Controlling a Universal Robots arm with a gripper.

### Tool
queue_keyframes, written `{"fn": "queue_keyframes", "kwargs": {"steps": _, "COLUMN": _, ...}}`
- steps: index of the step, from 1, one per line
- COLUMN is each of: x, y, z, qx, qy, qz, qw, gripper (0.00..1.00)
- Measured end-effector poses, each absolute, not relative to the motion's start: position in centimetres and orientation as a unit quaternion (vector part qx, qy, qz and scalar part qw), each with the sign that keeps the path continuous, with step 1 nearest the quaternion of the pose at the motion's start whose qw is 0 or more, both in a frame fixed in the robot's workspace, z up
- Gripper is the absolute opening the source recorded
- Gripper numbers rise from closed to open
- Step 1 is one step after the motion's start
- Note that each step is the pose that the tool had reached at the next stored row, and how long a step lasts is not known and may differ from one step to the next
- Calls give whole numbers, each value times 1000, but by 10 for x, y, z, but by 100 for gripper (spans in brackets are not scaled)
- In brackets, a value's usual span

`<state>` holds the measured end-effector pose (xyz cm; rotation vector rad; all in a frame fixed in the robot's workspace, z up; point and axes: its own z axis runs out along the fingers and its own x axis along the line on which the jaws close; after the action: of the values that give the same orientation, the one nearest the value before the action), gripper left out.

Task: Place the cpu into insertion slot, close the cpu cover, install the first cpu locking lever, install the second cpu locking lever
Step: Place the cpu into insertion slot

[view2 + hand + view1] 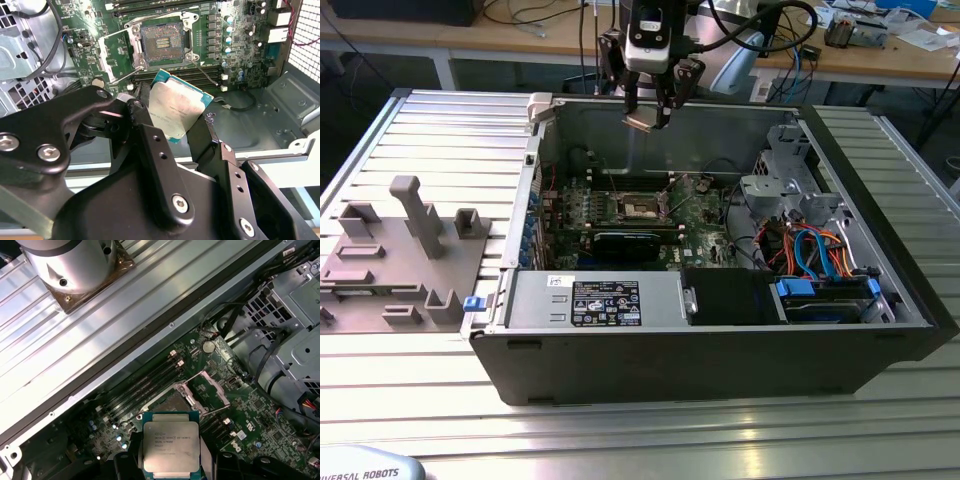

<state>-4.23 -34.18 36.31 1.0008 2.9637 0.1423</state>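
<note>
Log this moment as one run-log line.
claw: shut on cpu | cpu: aloft, not seated | insertion slot: empty | cpu cover: open

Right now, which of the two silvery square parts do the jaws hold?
The cpu, a solid plate with a teal edge, held clear above the board. The cpu cover is a windowed frame, swung open beside the insertion slot.

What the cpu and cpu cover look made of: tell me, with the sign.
cpu: matte silvery metal top, judging by its dull sheen; teal-green board rim at the edges. cpu cover: apparently thin bare sheet metal, silvery, glinting along its frame.
</note>
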Motion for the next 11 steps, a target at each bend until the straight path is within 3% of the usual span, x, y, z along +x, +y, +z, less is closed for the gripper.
{"fn": "queue_keyframes", "kwargs": {"steps": 11, "x": -42, "y": -342, "z": 363, "qx": 325, "qy": 945, "qz": 45, "qw": 5, "gripper": 54}}
